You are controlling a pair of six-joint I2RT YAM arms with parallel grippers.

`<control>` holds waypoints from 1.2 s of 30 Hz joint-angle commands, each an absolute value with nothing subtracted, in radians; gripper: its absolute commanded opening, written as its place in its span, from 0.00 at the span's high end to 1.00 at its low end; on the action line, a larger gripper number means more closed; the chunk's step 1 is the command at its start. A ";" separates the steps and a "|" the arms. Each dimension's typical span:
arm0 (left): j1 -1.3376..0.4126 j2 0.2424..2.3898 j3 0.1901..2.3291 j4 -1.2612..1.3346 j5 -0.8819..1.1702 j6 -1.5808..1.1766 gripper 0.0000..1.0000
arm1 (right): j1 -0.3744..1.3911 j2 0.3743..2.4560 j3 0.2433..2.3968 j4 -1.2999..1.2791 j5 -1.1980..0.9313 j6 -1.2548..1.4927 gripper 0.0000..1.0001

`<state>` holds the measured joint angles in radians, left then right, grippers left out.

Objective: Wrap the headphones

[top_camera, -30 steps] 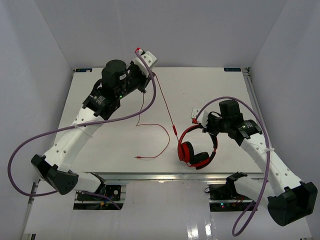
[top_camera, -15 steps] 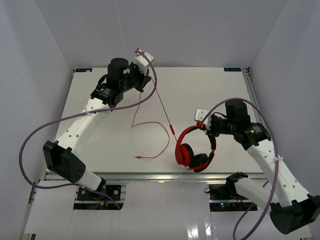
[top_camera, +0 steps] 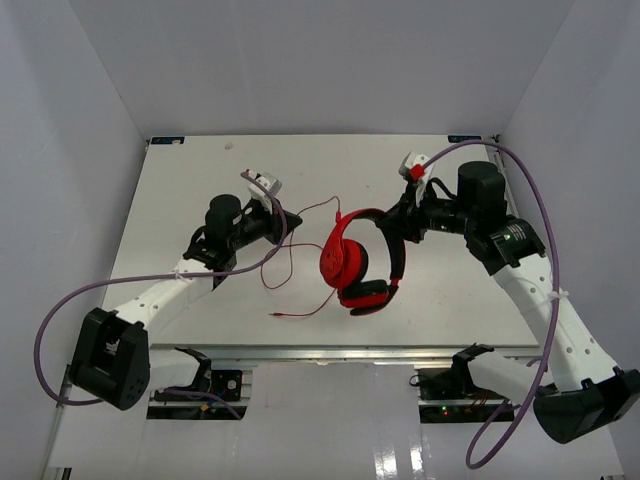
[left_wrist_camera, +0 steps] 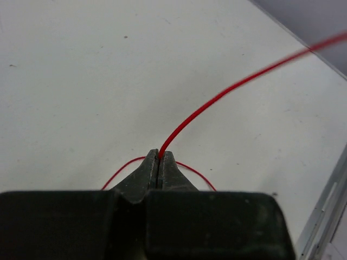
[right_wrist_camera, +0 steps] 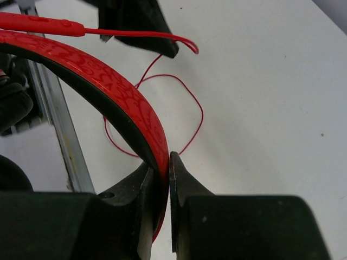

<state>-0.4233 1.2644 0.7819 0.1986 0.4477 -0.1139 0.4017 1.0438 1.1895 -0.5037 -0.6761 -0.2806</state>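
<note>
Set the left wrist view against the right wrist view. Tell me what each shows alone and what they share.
Only the left wrist view: the red cable rising away to the upper right. Only the right wrist view: the right gripper clamped on the headphones' red and black headband, with the cable's inline remote above it. Both: the left gripper shut on the cable, and slack loops of the cable lying on the white table.

The right claw (right_wrist_camera: 162, 162) is showing matt black plastic; between its tips the headphones (right_wrist_camera: 103, 81) are showing smooth red plastic patterned with swirls. The cable (left_wrist_camera: 227, 89) leaving the left claw (left_wrist_camera: 159, 156) is looking smooth, rubbery, over a matt white table (left_wrist_camera: 81, 81)
</note>
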 commanded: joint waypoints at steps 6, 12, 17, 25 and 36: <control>-0.570 1.306 0.614 0.836 0.494 -0.461 0.84 | 0.375 1.179 1.333 -0.290 -0.533 0.224 0.92; -0.639 1.455 0.619 0.990 0.496 -0.503 0.73 | 0.355 1.213 1.379 -0.287 -0.523 0.235 0.92; -0.665 1.575 0.623 1.078 0.533 -0.528 0.67 | 0.334 1.223 1.412 -0.285 -0.545 0.252 0.92; -0.668 1.542 0.598 1.059 0.515 -0.484 0.78 | 0.320 1.214 1.390 -0.286 -0.522 0.203 0.92; -0.544 1.099 0.764 0.077 0.266 0.038 0.90 | 0.276 1.114 1.319 -0.470 -0.397 -0.346 0.92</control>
<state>-0.6130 1.2239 0.6656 0.5065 0.4073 -0.2201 0.2894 1.1830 1.3393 -0.4057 -0.4442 -0.1185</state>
